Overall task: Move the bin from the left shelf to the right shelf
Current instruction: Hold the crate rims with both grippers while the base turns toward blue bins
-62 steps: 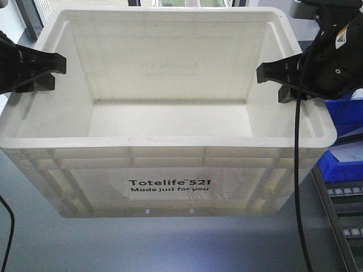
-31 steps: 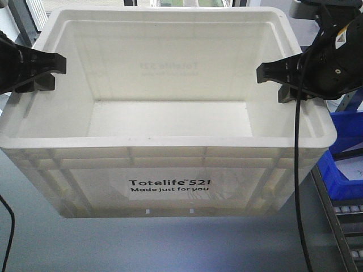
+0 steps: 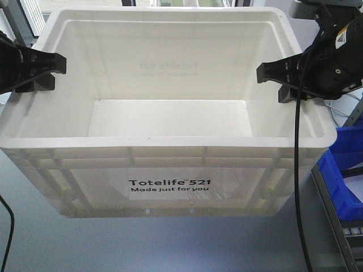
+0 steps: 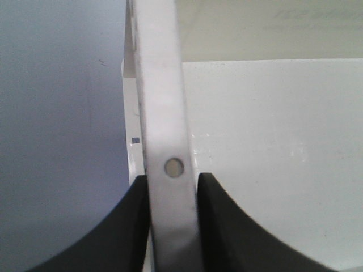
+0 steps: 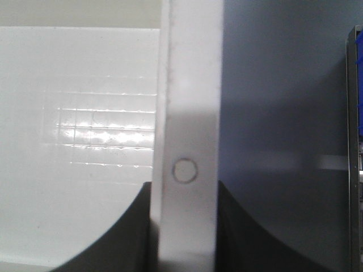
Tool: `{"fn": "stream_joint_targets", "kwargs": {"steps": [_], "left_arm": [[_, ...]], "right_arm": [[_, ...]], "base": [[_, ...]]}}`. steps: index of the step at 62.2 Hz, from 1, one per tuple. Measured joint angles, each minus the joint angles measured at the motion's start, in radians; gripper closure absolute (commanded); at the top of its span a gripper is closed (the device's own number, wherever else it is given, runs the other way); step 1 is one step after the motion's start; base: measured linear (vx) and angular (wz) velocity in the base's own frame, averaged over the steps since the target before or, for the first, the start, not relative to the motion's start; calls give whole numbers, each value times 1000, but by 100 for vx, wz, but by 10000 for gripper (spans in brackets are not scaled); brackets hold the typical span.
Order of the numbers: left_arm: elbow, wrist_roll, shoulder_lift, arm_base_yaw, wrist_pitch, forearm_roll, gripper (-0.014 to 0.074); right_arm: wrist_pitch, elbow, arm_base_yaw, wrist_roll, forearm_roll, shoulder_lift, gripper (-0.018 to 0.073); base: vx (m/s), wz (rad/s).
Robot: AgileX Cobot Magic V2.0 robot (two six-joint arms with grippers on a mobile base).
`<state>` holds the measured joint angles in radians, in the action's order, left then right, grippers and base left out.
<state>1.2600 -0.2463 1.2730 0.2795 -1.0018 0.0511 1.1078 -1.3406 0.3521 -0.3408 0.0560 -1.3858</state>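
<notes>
The bin [image 3: 170, 187] fills the middle of the frame, open top up. We see our left hand [image 3: 55, 72] pinching its left rim and our right hand [image 3: 271, 84] pinching its right rim, with blue bins [image 3: 340, 181] at the lower right.

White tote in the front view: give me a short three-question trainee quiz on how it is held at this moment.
1. True or false: the white Totelife tote has nothing inside it.
2. What does the left gripper clamp? A) the tote's side rim B) the printed front wall C) a cable
3. Fill in: the blue bin sits nearer the ___ gripper.

Key: 1 true; 2 A; 3 right, since the right gripper grips the tote's rim on the side where the blue bin sits.
</notes>
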Motion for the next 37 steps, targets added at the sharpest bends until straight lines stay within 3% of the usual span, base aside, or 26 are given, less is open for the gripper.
{"fn": "stream_joint_targets", "kwargs": {"steps": [37], "left_arm": [[0, 0, 0, 0, 0, 0, 444]], "right_arm": [[0, 0, 0, 0, 0, 0, 530]], "base": [[16, 9]]}}
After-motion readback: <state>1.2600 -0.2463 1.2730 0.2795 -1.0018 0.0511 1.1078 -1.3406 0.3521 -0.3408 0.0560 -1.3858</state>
